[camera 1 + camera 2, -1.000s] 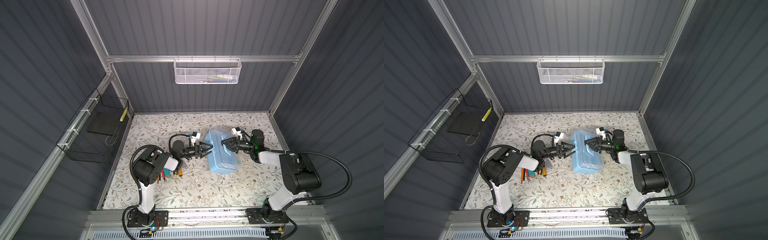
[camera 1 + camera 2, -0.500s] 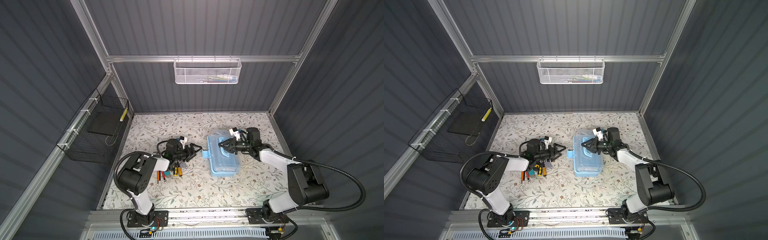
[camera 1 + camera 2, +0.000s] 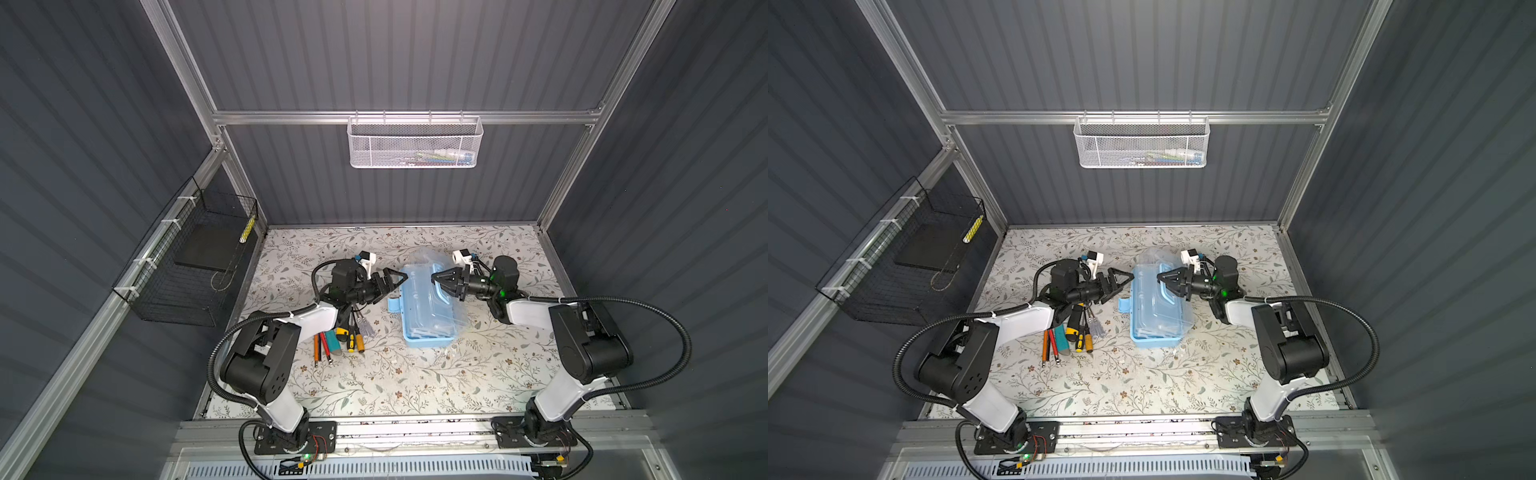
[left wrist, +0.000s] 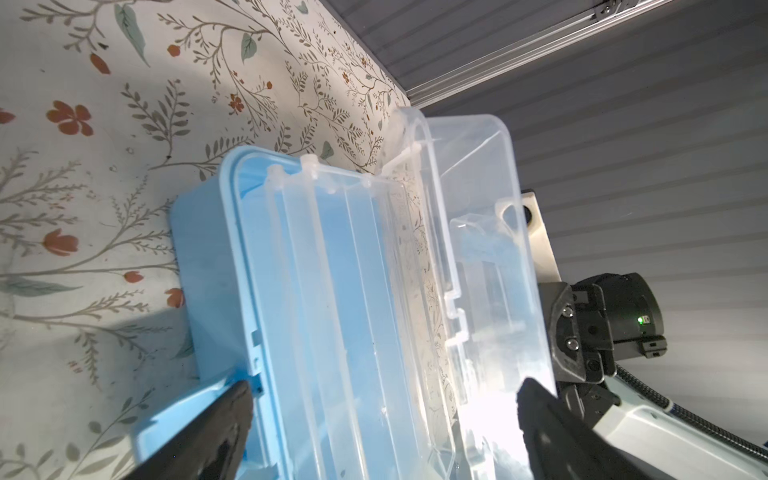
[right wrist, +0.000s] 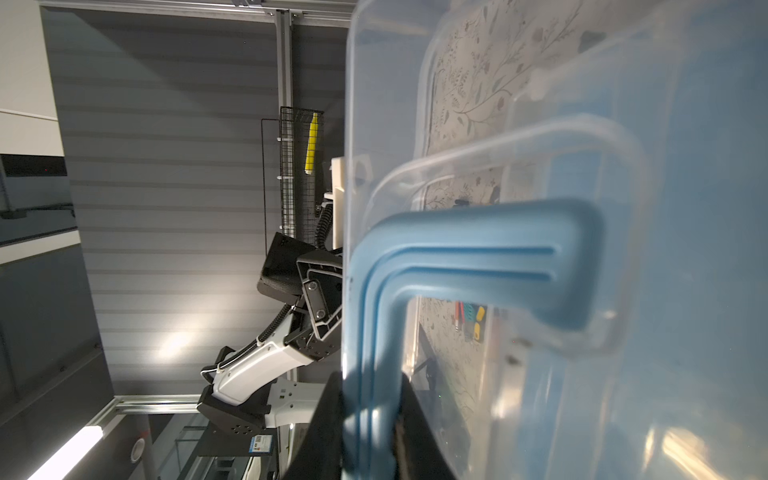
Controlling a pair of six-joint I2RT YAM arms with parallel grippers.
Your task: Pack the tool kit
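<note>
1. Left wall. A black wire basket (image 3: pixel 187 270) hangs at the left edge of both top views. A yellow item (image 3: pixel 247 229) stands in its far corner.

2. Loose tools. Left of centre on the floral surface (image 3: pixel 374 382), yellow-black screwdrivers (image 3: pixel 353 337) lie side by side with a teal tool (image 3: pixel 333 341) and two thin red and orange sticks (image 3: pixel 321 349). Their far ends are hidden under my left forearm. All of them lie outside the tool box, near it but apart from it.

3. My left gripper (image 3: pixel 395 283) is released. In the left wrist view its fingers (image 4: pixel 216 428) stand wide apart and span the open side of the box. In both top views it sits just beside the box's left rim. I cannot tell whether a finger touches that rim.

4. Back wall. A white mesh basket (image 3: pixel 415 145) hangs on the rail, upper centre of the frame.

5. Tool box (image 3: pixel 428 340). The light-blue box rests on the surface just right of centre. Its clear lid (image 4: pixel 490 187) is raised and tilted away from the base. The clear inner tray (image 4: pixel 357 291) sits inside. A light-blue latch tab (image 3: pixel 395 305) projects from the left side.

6. My right gripper (image 5: pixel 370 419) is clenched on the light-blue handle (image 5: pixel 478 257) of the lid. In both top views it reaches in from the right, over the box.
</note>
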